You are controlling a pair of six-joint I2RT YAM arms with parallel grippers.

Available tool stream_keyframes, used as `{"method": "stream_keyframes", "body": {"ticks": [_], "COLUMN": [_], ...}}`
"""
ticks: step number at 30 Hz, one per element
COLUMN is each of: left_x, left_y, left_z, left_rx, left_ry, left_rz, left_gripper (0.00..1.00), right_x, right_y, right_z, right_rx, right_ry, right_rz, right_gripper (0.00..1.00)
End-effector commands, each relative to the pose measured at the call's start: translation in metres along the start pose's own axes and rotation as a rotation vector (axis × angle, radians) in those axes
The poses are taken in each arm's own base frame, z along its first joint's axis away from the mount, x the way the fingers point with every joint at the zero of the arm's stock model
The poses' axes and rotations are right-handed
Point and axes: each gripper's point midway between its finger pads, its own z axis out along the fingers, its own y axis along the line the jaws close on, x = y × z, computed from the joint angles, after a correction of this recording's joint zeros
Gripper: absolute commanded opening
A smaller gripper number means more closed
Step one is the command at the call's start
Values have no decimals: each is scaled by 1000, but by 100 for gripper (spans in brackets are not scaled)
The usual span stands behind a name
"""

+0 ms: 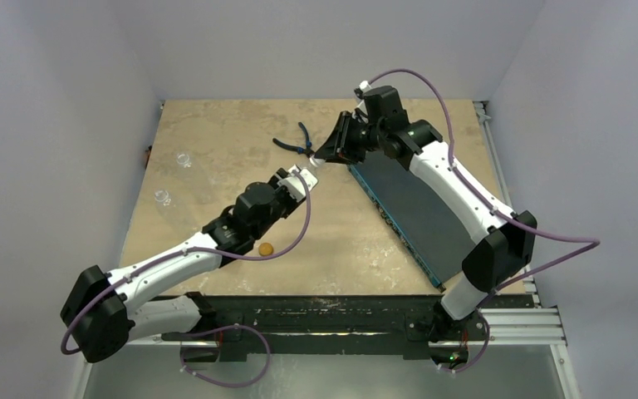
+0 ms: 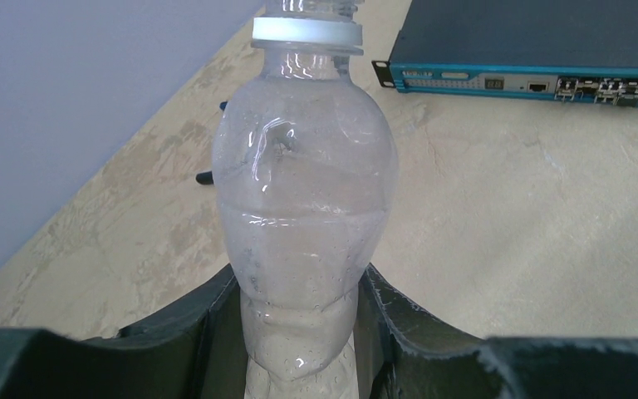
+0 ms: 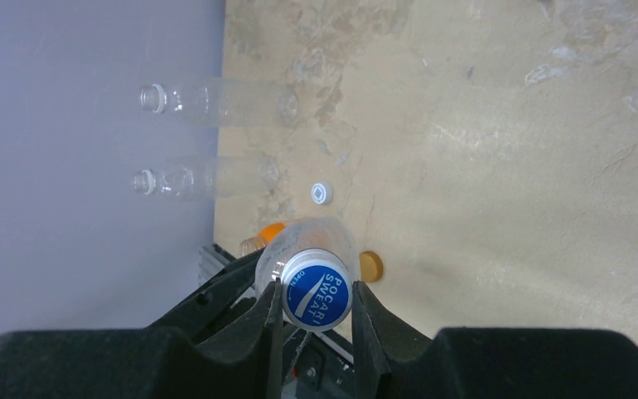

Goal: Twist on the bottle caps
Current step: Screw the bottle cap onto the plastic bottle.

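Mid-table, the two arms meet tip to tip.

Left gripper (image 1: 299, 179): jaws clamped on the lower body of a clear bottle (image 2: 303, 208). The fingers (image 2: 208, 332) press both sides of its waist and its neck points away from the wrist. Droplets cling to the inside wall.

Right gripper (image 3: 316, 303): jaws closed on a blue cap (image 3: 316, 299) with white lettering, pinched at the rim between both fingertips. The cap sits right at the mouth of the held bottle, in line with its neck. Whether it is engaged on the threads cannot be told from these angles.

Loose items on the table (image 1: 216, 125):
- white cap (image 3: 321, 194), lying flat, apart from both grippers
- orange cap (image 1: 265, 248), just beside the left forearm
- orange bottle (image 3: 270, 233), mostly hidden behind the held bottle
- two more clear bottles (image 3: 216, 101), uncapped, near the left edge, well clear of the grippers

Blue-handled pliers (image 1: 295, 143) lie just beyond the grippers. A dark network switch (image 1: 407, 208) lies under the right arm.
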Motion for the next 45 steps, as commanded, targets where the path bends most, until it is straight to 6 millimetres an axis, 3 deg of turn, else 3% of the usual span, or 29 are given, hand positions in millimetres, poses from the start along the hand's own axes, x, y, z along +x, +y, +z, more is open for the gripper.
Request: {"method": "stream_keyframes", "body": {"ticks": [1,6,14,17,20,24,28,31,36,41,45], "left_x": [-89,-84,-71,-66,-66,-69,-75,-81,-91,-93,-92], "left_y": [8,4,-1,-3,-5,-7,-12,-19,-33,-36,-41], "left_z": [-1,4,8,10,12,12,3,-6,-32,-53,-64], "left_rx": [-25,-20,-13,-5,43,166,315,434,634,740,798], "left_ry": [-323,-318,-286,-275,-281,-308,-355,-378,-417,-448,-454], "left_rz": [-120,-143,-143,-157,-189,-240,-285,-306,-343,-359,-383], "left_gripper": [0,0,0,0,0,0,0,0,0,0,0], "right_x": [-8,-14,-41,-47,-49,-51,-58,-45,-12,3,9], "right_y": [7,13,38,45,50,56,77,100,104,104,108], "right_z": [-10,-19,-54,-68,-82,-102,-128,-140,-128,-121,-127], "right_rx": [44,45,33,25,10,-29,-98,-229,-379,-450,-489], "right_ry": [-84,-113,-227,-267,-312,-380,-447,-433,-319,-258,-247], "right_rz": [3,-16,-69,-90,-119,-219,-439,-620,-815,-889,-914], "right_gripper": [24,31,59,73,89,99,99,98,88,75,74]}}
